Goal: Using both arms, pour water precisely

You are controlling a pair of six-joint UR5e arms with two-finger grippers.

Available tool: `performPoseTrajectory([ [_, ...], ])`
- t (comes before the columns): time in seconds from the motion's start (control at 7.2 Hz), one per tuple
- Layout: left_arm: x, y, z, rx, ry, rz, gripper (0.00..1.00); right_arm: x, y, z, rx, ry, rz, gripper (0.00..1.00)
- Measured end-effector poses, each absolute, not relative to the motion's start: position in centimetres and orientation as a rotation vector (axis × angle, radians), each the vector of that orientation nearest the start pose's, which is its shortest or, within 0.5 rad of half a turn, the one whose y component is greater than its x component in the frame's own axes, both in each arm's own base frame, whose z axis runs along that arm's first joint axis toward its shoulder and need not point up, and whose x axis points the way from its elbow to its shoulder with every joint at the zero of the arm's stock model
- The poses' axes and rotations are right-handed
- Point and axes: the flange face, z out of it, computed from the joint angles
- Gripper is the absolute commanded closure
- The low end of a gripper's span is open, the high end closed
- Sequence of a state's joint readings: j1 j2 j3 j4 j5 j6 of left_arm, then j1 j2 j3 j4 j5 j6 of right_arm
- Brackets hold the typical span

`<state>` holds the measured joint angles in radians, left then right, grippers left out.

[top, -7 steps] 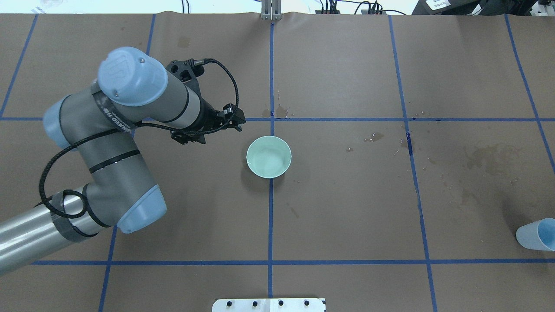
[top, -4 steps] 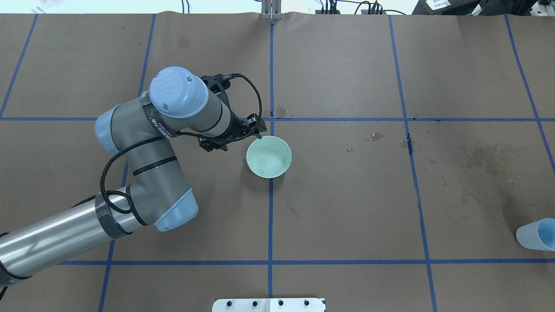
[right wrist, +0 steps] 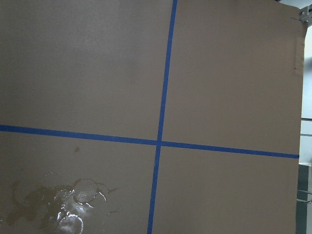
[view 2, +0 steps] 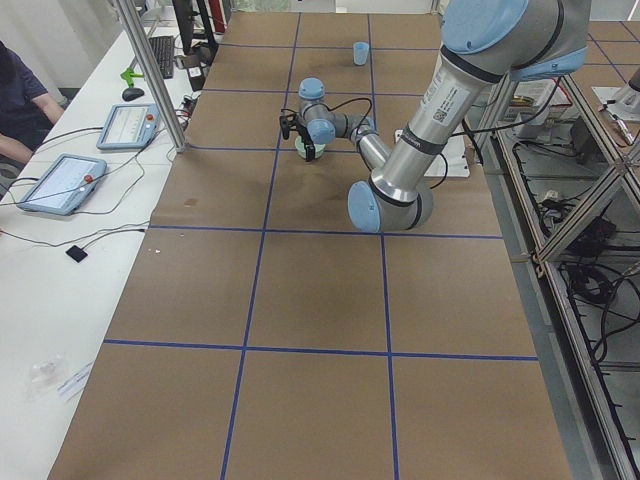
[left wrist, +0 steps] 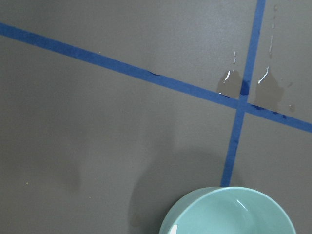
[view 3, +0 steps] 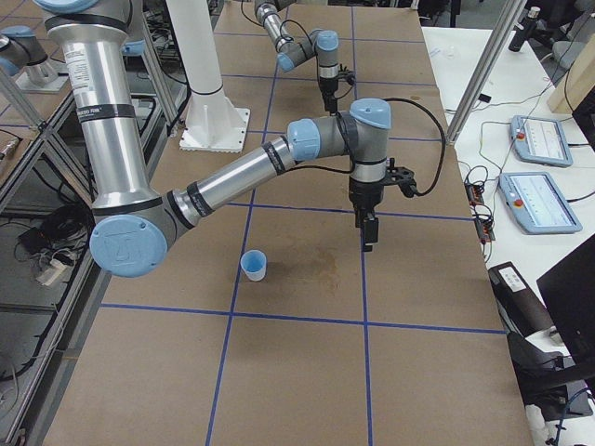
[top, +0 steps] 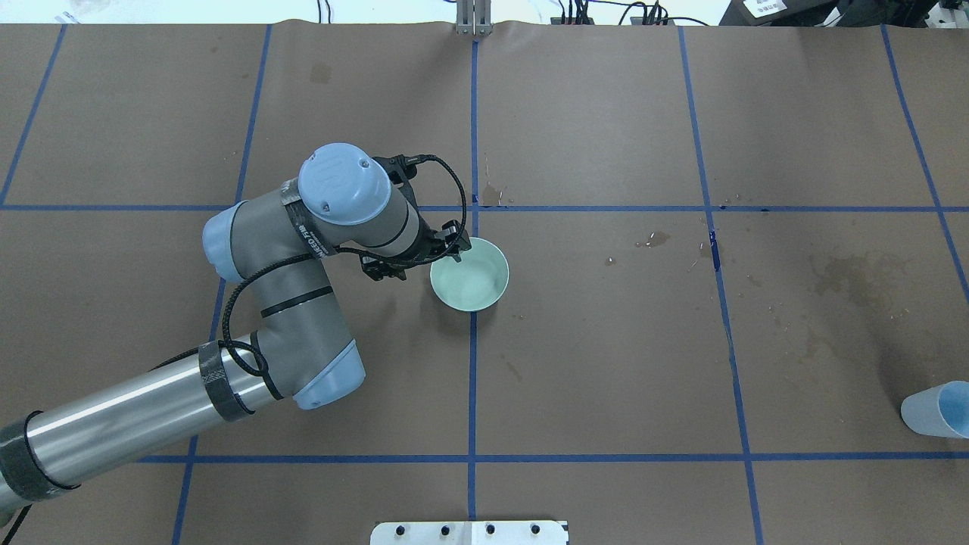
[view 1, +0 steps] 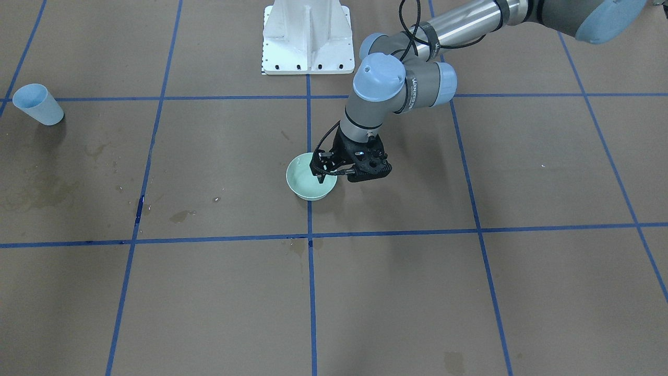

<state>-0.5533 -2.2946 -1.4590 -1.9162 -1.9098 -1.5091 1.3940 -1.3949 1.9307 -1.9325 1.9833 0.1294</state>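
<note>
A mint-green bowl (top: pixel 475 278) stands at the table's middle; it also shows in the front view (view 1: pixel 301 180) and at the bottom of the left wrist view (left wrist: pixel 229 214). My left gripper (top: pixel 455 250) is open at the bowl's far-left rim, with one finger inside the bowl in the front view (view 1: pixel 319 174). My right gripper (view 3: pixel 368 239) shows only in the exterior right view, pointing down over bare paper; it is open. No stream of water shows. Wet patches lie on the paper (right wrist: pixel 68 214).
A light blue cup (top: pixel 939 409) stands at the table's right edge, also in the front view (view 1: pixel 36 104). Small wet spots sit by the tape cross behind the bowl (left wrist: pixel 263 92). The white pedestal base (view 1: pixel 308 36) is at the near edge.
My left arm has swung right and down toward the bowl; its gripper went from well left of the bowl to the bowl's rim. The bowl and cup have not moved.
</note>
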Motion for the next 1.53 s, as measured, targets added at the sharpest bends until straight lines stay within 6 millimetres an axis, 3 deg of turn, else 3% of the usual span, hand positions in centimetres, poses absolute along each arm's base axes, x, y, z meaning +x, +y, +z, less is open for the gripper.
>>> performPoseTrajectory([
  [0.56,58.7,-46.2,22.6,-0.022,1.003,-0.27,0.67,0.3,-53.8,45.6,0.09,-0.468,-0.071,0.0],
  [0.69,58.9,-46.1,22.5,-0.023,1.002,-0.267,0.93,0.3,-53.8,45.7,0.087,-0.472,-0.07,0.0],
  [0.83,59.0,-46.0,22.5,-0.024,1.002,-0.266,1.0,0.3,-53.9,45.8,0.084,-0.478,-0.07,0.0],
  [1.25,58.5,-45.8,20.9,-0.032,1.017,-0.266,1.0,0.7,-53.8,45.8,0.084,-0.483,-0.061,0.0],
  [1.53,55.8,-46.5,18.8,-0.061,1.029,-0.273,1.0,1.5,-53.8,45.7,0.089,-0.483,-0.048,0.0],
])
